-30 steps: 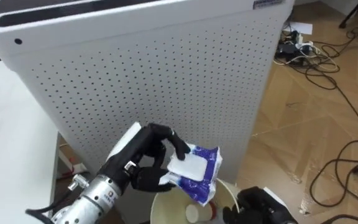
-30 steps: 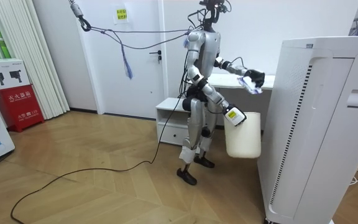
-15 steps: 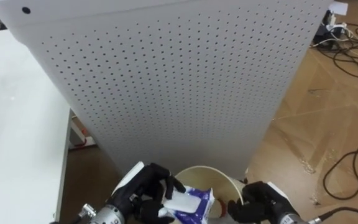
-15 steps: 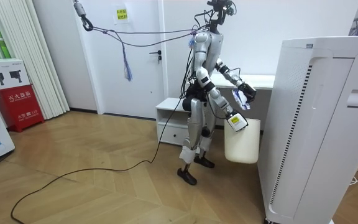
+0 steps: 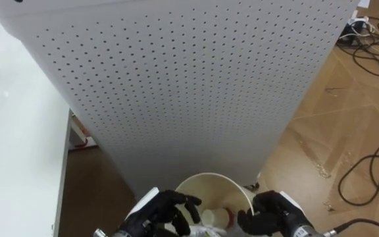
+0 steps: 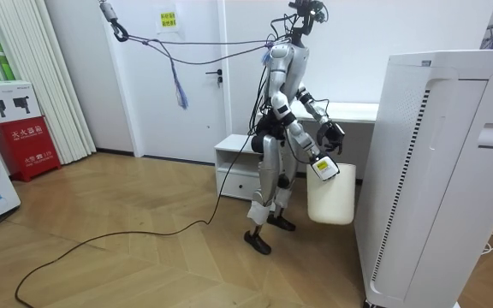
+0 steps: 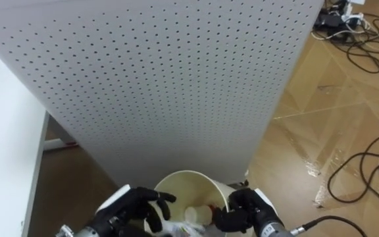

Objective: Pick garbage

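Over the mouth of the cream round plastic bin (image 5: 209, 176) hangs the left hand (image 5: 166, 214), its dark fingers loosely curled just inside the near rim. A second ago this hand held the crumpled blue-and-white plastic packet well above the bin. Half a second ago the packet was level with the rim. Now it has sunk inside, and the hand has followed it down. Of the packet (image 5: 199, 232) only a pale, wrinkled sliver shows beneath the fingers, its blue print hidden. Whether the fingers still pinch it or have let go I cannot tell.

By my judgement the drop is as good as made, and what remains is to free the hand and lift it clear of the bin.

Beside the packet, inside the bin, lies a small white bottle-like piece with a red end (image 5: 212, 217). On the bin's right side the right hand (image 5: 272, 214) is clamped on the rim, carrying it. Beyond the bin rises the white perforated metal cabinet (image 5: 189, 85).
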`<state>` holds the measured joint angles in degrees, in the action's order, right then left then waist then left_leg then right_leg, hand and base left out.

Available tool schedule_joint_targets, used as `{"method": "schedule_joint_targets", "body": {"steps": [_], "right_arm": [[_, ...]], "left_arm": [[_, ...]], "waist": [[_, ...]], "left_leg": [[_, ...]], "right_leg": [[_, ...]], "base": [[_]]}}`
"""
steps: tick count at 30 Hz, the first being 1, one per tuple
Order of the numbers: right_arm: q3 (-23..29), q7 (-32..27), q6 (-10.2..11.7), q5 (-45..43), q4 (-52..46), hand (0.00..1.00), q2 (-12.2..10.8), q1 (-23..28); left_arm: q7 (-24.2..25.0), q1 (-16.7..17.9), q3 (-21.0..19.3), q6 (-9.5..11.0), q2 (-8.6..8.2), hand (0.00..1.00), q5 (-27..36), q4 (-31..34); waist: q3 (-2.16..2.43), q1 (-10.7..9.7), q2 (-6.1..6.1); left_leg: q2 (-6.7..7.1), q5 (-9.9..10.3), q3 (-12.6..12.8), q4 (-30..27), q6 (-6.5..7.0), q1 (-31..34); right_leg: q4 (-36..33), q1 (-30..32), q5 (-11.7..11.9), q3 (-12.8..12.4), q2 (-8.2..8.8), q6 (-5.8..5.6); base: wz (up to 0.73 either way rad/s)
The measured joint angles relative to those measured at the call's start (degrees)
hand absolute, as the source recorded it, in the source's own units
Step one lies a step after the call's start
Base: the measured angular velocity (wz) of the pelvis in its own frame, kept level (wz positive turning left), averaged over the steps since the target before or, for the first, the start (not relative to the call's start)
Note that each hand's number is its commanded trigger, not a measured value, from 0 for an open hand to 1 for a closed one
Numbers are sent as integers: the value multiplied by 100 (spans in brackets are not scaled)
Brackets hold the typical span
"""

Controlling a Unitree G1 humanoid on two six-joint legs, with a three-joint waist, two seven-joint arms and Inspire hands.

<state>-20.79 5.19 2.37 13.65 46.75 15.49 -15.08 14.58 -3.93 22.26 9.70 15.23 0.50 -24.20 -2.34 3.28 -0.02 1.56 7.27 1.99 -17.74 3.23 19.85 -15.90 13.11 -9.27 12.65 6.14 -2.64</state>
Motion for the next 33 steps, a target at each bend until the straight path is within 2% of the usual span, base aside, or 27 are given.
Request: {"method": "schedule_joint_targets", "body": {"steps": [5, 15, 18, 19, 22, 26, 28, 29, 33], "right_arm": [[-44, 122, 0, 4, 0, 100, -13, 0], [-43, 198, 0, -47, 7, 100, -48, 78], [-43, 195, 33, -37, 5, 100, -46, 195], [-40, 196, 73, -28, 5, 100, -43, 292], [-33, 204, 82, -27, 30, 100, -24, 607], [-28, 123, 83, -18, 56, 100, -27, 1250], [2, 118, 83, -22, 55, 100, -25, 1511], [17, 117, 83, -21, 54, 100, -14, 1674], [134, 121, 84, -19, 77, 100, 24, 2011]], "left_arm": [[105, -1, 73, 0, -54, 0, 0, -69], [234, 17, 82, 0, -56, 0, 0, -127], [222, 74, 76, 1, -74, 0, 2, -318], [200, 159, 53, 2, -70, 0, 0, -373], [106, 510, 22, 1, -36, 0, -8, -499], [-154, 1031, -72, 2, -65, 0, -245, -857], [-218, 1221, -230, 0, -57, 0, -245, -1052], [-321, 1360, -310, -3, -60, 0, -257, -1066], [-493, 1468, -419, 31, -82, 0, -255, -1248]], "waist": [[9, -41, -50], [24, -33, -46], [66, -19, -46], [90, -16, -46], [102, -29, -55], [177, -30, -141], [188, -68, -189], [223, -115, -226], [235, -145, -278]], "left_leg": [[-5, 0, -41, -113, 0, 41], [1, 0, -77, -234, 0, 97], [-6, 0, -78, -200, 0, 43], [8, 0, -77, -175, 0, 22], [8, -2, -43, -43, -2, -218], [16, -8, 0, 180, -16, -616], [26, -12, 23, 277, -25, -818], [28, -18, 23, 340, -34, -923], [30, 2, 74, 428, -71, -1206]], "right_leg": [[-92, 1, -26, 23, -2, 11], [-112, 0, -27, 44, -20, 14], [-122, -29, -27, 45, -14, 14], [-116, -41, -27, 42, -14, 14], [-58, -219, -29, 37, -2, 12], [145, -590, -34, 25, -9, 3], [254, -803, -33, 13, -22, 3], [331, -905, -34, 19, -27, 2], [442, -1169, -30, -41, -66, 7]], "base": [[4], [1], [0], [0], [-6], [-6], [-3], [0], [-9]]}}
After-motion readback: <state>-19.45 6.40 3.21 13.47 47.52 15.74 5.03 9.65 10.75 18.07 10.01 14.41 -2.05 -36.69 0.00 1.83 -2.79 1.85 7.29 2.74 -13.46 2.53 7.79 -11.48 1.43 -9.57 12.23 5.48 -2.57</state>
